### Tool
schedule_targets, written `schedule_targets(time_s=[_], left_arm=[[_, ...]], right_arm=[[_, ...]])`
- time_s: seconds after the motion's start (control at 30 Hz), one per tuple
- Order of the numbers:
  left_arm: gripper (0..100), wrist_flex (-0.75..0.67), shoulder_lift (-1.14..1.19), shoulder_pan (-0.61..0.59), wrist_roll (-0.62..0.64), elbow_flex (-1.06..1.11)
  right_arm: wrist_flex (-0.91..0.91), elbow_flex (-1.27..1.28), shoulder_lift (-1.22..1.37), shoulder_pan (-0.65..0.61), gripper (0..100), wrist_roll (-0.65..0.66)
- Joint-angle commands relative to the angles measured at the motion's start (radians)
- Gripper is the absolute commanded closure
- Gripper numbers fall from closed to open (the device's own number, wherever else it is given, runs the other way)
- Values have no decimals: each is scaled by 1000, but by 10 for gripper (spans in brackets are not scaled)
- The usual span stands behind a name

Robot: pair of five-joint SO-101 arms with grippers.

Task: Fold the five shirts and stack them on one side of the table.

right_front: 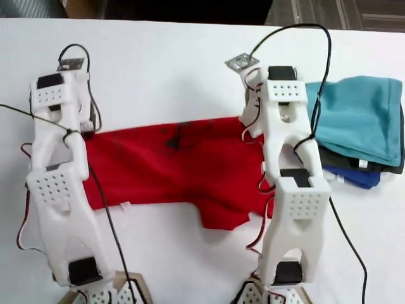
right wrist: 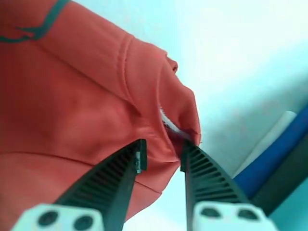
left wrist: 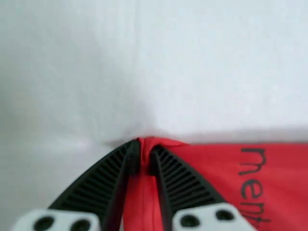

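Looking at the high view first: red shirt lies flat-ish across the middle of the white table, stretched sideways between the two arms. One sleeve hangs out toward the near edge. Left arm stands over the shirt's left end, right arm over its right end, both stretched forward with wrists pitched down. The arm bodies cover the gripper tips. Just right of the right arm sits a folded stack: teal shirt on top, a dark one under it, blue shirt lowest, near the table's right edge. A black cable loops from the right arm over the stack's edge.

Left wrist view: left gripper is clamped on the red shirt, jaws closed tight on a folded edge right at the corner. Bare table beyond the tips. Dark lettering shows on the fabric beside the jaws.

Right wrist view: right gripper has its jaws parted. Red shirt sits under and between them, with a bunched hem in the gap touching one finger. Can't tell if it's actually pinched. The blue shirt and the dark layer sit close beside that finger, apart from the red one.
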Motion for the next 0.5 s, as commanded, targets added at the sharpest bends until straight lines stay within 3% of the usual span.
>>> schedule_targets(time_s=[0.0, 0.17, 0.3, 0.47], left_arm=[[975, 25, 20, -25, 2, -173], [974, 37, 60, -43, -52, -404], [965, 37, 89, -41, -121, -453], [803, 71, 87, -57, -184, -461]], right_arm=[[-4, -40, -67, -21, 872, -8], [-39, -48, -71, -74, 872, -8], [-38, -48, -77, -104, 870, -8], [-18, -49, -111, -105, 848, -9]])
